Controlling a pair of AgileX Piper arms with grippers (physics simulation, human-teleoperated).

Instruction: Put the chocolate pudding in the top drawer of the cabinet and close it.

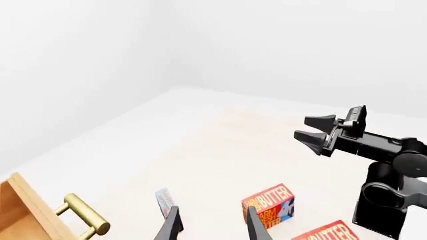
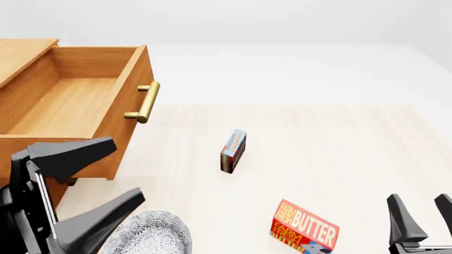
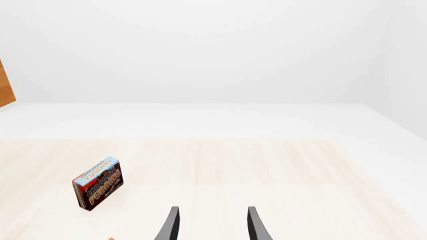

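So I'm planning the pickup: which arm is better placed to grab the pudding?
Probably the left. Its open claw faces the pudding across bare table. It also sits by the open top drawer.

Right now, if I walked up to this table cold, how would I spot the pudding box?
Start at the light orange-brown wooden cabinet with its open top drawer and brass bar handle. Right of it, alone on the pale tabletop, a small thin dark brown and red chocolate pudding box stands on edge. Unlike the larger red-and-orange BUTTER box nearer the arms, it has a light blue face.
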